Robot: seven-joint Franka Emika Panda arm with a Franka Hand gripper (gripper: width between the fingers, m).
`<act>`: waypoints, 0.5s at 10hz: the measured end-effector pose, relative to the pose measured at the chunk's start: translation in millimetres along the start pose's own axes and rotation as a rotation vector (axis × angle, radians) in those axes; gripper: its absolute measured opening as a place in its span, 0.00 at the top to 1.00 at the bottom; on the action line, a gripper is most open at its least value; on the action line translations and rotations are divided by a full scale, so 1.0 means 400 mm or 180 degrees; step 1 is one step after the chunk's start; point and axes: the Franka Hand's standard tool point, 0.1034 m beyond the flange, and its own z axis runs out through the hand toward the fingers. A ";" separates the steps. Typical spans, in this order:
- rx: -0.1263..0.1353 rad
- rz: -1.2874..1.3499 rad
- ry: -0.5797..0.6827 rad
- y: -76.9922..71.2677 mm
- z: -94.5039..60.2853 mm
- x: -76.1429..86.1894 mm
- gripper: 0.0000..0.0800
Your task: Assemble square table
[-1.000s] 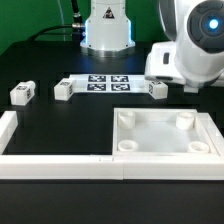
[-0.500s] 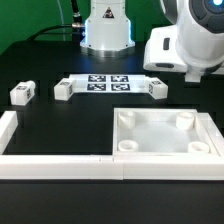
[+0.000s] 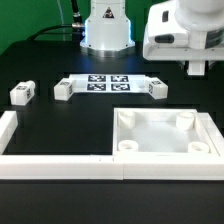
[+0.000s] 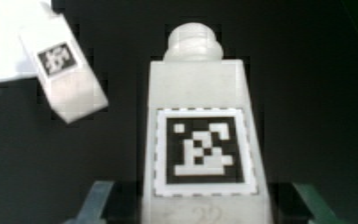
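The pincer (image 4: 201,202) is gripping a leg (image 4: 199,120) tightly; next, it is probably needing seating in a tabletop (image 3: 160,136) socket.

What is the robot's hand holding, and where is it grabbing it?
A white table leg. The gripper pinches the sides of its wide end, by the tag; the rounded tip points away, free.

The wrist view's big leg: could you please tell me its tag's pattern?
Black and white blocks on the white leg; wrist view shows it best.
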 end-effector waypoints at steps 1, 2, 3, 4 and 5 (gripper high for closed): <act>0.0026 0.0011 0.0124 -0.001 -0.016 0.006 0.64; 0.0074 -0.0007 0.0459 -0.012 -0.019 0.022 0.64; 0.0096 -0.0027 0.0719 -0.017 -0.016 0.016 0.64; 0.0126 -0.0041 0.0944 -0.022 -0.018 0.022 0.64; 0.0139 -0.0059 0.1096 -0.025 -0.020 0.025 0.64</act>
